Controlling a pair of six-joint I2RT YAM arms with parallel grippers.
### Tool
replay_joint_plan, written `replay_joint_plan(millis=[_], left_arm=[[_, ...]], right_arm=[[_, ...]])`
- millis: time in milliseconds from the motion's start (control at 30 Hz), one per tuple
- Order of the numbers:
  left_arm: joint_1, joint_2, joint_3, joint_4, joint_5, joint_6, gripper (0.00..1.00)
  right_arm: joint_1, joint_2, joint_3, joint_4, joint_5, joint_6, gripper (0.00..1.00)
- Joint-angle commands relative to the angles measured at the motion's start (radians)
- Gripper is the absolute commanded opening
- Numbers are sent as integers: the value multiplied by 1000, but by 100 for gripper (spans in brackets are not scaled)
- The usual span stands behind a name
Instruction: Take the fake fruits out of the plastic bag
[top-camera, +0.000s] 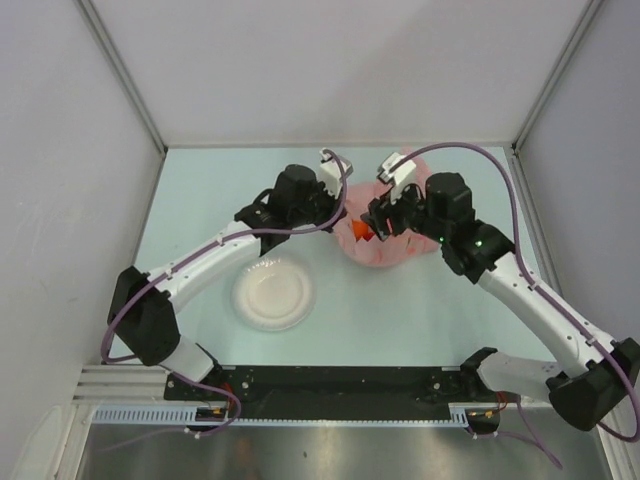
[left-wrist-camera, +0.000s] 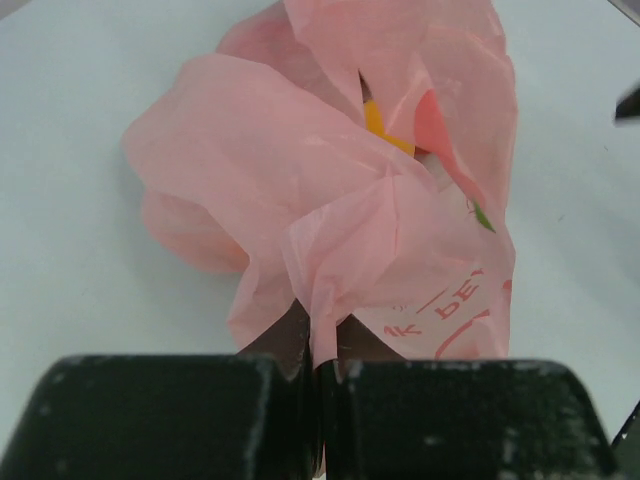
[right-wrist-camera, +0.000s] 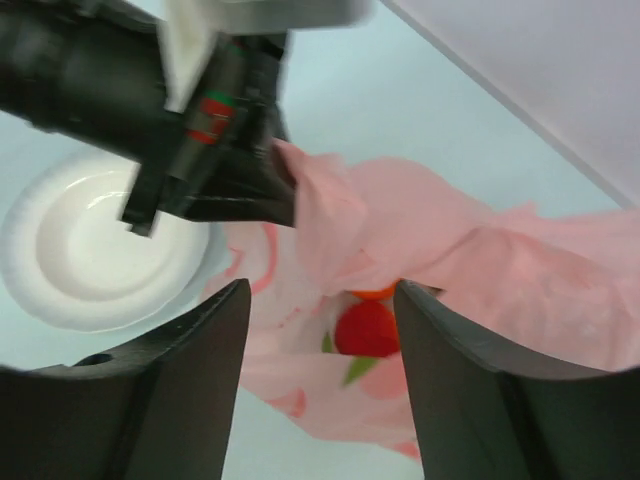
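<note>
The pink plastic bag (top-camera: 388, 256) is shown crumpled on the table (top-camera: 200, 190), right of centre toward the far edge, with a fold pinched by the fully closed left gripper (left-wrist-camera: 320, 345). The right gripper (right-wrist-camera: 320, 300) is held over the bag mouth, jaws parted and empty; a red berry (right-wrist-camera: 365, 328) and an orange fruit (right-wrist-camera: 375, 293) are seen inside. A white plate (top-camera: 273, 293) is set left of the bag.
</note>
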Motion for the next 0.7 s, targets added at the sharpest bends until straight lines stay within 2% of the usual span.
replay_joint_plan(millis=[0,133,267,367,567,667], left_arm=[[5,-53,-5,-5,-90,-109,0],[14,-102,-64,-28,-185,-230,0],[20,-148,-117,-30,-198,-279,0],[20,-163,-157,-21,-200,-304,0],[23,-201,-235,22,-227,-311,0],[23,-212,-258,24,-218,-302,0]], right_arm=[[56,59,18,39,36,-26,62],[40,136,17,67,88,8,45],[-14,270,6,119,69,83,41],[-3,317,-37,170,95,65,38],[58,177,-215,4,119,152,36],[81,167,-258,4,116,181,37]])
